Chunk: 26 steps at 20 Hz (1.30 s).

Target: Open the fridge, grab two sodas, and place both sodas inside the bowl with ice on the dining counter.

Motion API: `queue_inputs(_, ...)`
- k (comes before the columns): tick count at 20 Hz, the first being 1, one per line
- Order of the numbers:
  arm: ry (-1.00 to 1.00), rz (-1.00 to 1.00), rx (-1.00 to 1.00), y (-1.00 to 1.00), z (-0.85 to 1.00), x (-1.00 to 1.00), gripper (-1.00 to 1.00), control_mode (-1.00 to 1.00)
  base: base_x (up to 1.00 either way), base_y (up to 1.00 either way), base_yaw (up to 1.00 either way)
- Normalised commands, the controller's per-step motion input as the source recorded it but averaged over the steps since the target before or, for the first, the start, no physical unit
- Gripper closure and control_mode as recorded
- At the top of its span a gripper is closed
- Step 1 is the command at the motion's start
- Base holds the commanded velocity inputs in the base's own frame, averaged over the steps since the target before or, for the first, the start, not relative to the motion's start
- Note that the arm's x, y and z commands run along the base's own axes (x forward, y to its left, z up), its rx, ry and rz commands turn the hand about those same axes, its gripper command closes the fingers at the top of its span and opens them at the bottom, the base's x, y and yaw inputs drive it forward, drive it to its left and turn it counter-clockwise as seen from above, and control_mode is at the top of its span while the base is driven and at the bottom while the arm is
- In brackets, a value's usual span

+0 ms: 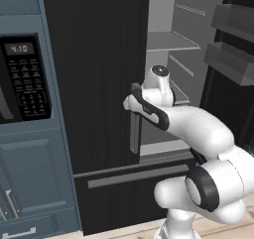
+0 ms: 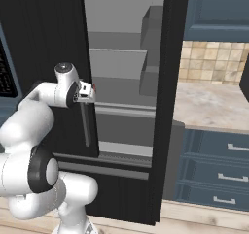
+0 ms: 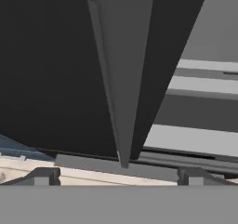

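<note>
The claw (image 3: 118, 175) stands apart, holding nothing, straddling the grey handle (image 3: 122, 79) of the fridge (image 1: 99, 59) left door; the right door hangs open. Sliding off the bar risks leaving that door shut.

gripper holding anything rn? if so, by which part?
Nothing held. The gripper is open, its fingers either side of the left door's handle on the fridge, not closed on it.

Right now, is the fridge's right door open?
Yes, the fridge has its right door swung out, showing grey shelves inside.
</note>
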Motion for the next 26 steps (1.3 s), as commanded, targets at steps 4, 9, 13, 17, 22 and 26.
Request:
queue_inputs(4,0.0,0.0,0.0,0.0,-0.5,0.3,-1.0,-1.0,0.0,0.0,0.0)
queue_inputs(9,0.0,0.0,0.0,0.03,-0.33,0.36,-1.0,-1.0,0.0,0.0,0.0)
queue_inputs(13,0.0,0.0,0.0,0.14,-0.19,0.32,-1.0,-1.0,0.0,0.0,0.0)
queue_inputs(17,0.0,0.01,0.0,0.17,-0.2,0.3,-1.0,-1.0,0.0,0.0,0.0)
queue_inputs(22,0.0,0.01,0.0,0.15,-0.24,0.34,-1.0,-1.0,0.0,0.0,0.0)
queue_inputs(26,0.0,0.02,0.0,0.12,-0.3,0.4,1.0,-1.0,0.0,0.0,0.0)
